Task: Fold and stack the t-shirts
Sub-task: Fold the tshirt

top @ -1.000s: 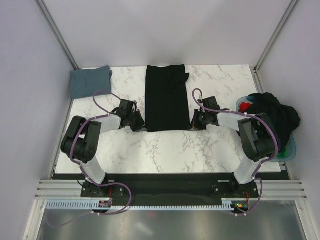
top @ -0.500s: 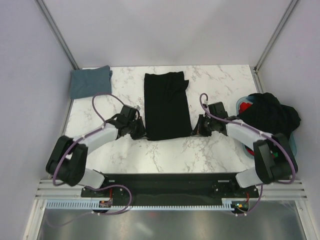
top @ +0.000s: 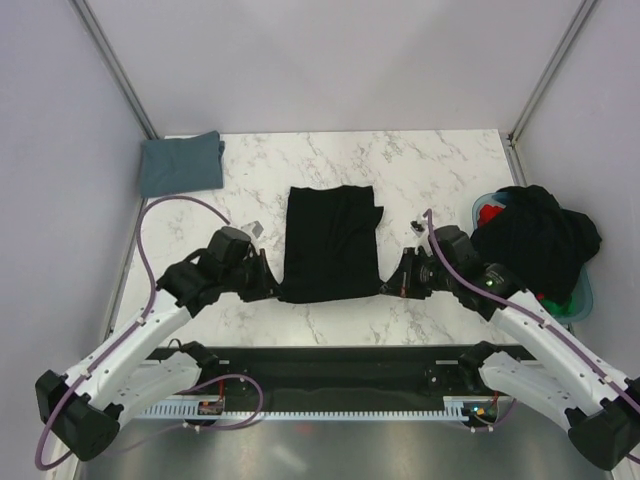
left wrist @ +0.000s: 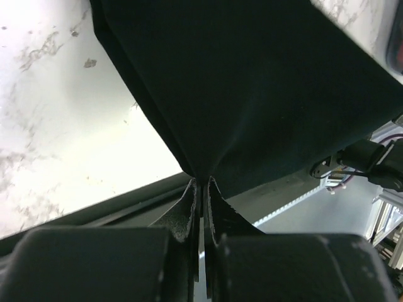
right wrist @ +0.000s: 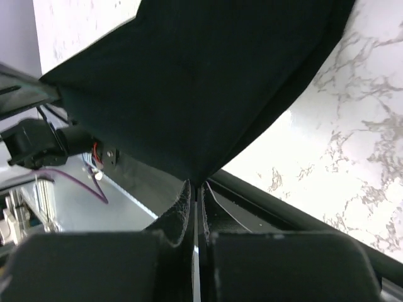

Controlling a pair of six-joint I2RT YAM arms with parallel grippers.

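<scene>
1. While the folded grey-blue t-shirt [top: 180, 165] lies in the far left corner of the worktop [top: 450, 165], it is well apart from both arms.
2. The left claw [left wrist: 200, 184] is pressed closed on the near left corner of the black t-shirt [top: 330, 240], with only a thin edge of cloth between its fingers.
3. The black t-shirt lies as a long strip in the middle of the worktop, and its near end is lifted well up between the two claws.
4. The right claw [right wrist: 196, 187] is closed in the same way on the near right corner.
5. I judge that slipping is the risk: so small a pinch can let go if one arm pulls faster, and then the fold lands crooked.
6. At the right, a pile of dark clothes [top: 540, 230] fills the blue bin [top: 585, 290].
</scene>
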